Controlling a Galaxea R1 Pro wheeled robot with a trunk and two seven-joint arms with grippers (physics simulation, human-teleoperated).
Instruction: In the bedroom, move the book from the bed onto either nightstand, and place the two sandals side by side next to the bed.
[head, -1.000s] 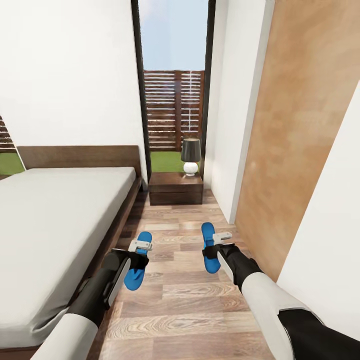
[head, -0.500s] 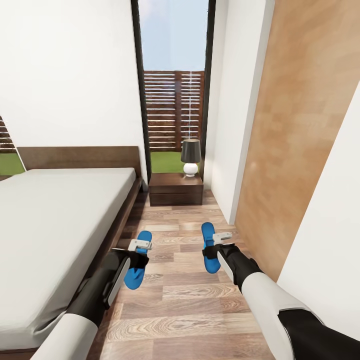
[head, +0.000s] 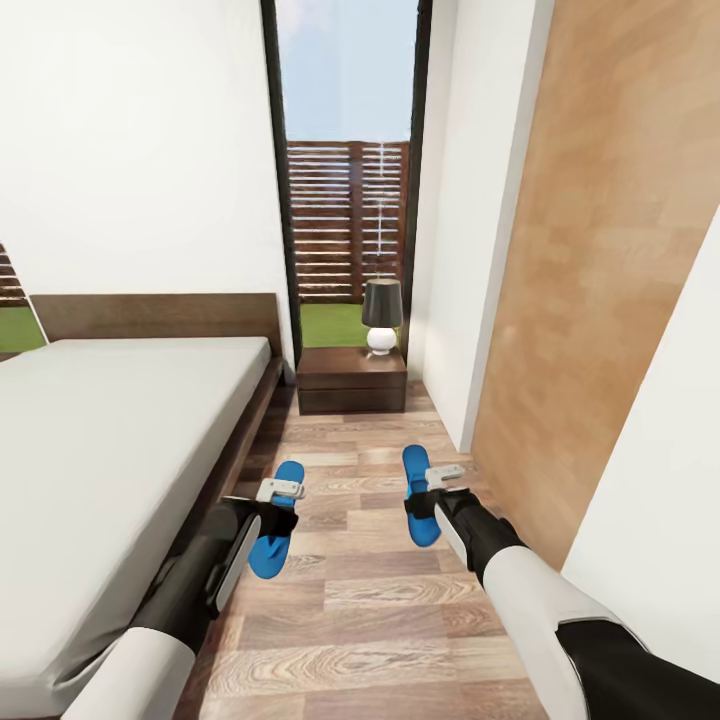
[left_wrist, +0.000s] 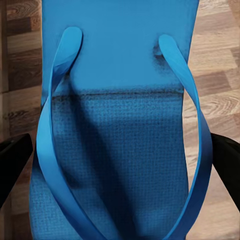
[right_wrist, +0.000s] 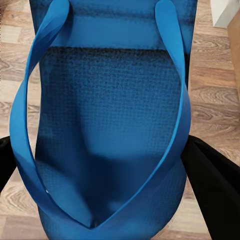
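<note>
Two bright blue sandals hang above the wood floor beside the bed (head: 110, 430). My left gripper (head: 275, 512) is shut on the left sandal (head: 270, 550), close to the bed frame. My right gripper (head: 428, 500) is shut on the right sandal (head: 414, 470), about a forearm's length to the right. In the left wrist view the sandal (left_wrist: 120, 60) lies between my black fingers (left_wrist: 12, 160). The right wrist view shows the other sandal (right_wrist: 110, 100) gripped between fingers (right_wrist: 212, 180) in the same way. A dark nightstand (head: 352, 378) stands at the far end past the bed. The book is out of view.
A lamp (head: 381, 310) with a dark shade stands on the nightstand, in front of a tall window (head: 348, 200). A wood-panelled wall (head: 590, 300) and a white panel (head: 660, 480) close the right side. The plank floor (head: 350, 600) forms a narrow aisle between bed and wall.
The head view has shifted slightly, so the bed sits a little further left in the picture. Both grippers still hold their sandals in the same places.
</note>
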